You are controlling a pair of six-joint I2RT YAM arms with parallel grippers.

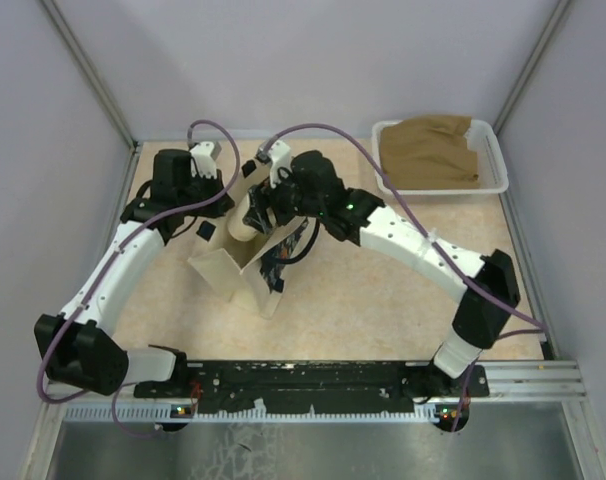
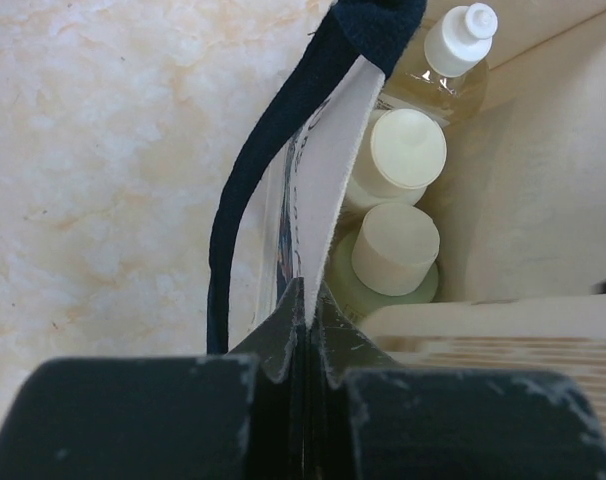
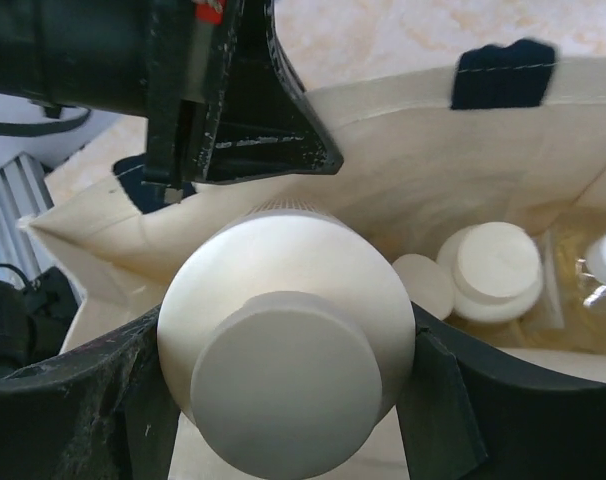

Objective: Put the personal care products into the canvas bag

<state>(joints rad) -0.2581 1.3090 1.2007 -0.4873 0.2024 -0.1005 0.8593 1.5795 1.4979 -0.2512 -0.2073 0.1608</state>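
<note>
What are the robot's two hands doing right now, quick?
The left gripper is shut on the canvas bag, pinching its rim.
The right gripper is shut on a cream bottle.

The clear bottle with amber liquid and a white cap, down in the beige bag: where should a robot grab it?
By its narrow white cap, coming straight down from above. The clear amber-liquid bottle stands upright in the beige canvas bag, cap up, with fabric close behind and a cream-capped bottle right beside it, so the jaws probably could not fit around its sides.
</note>
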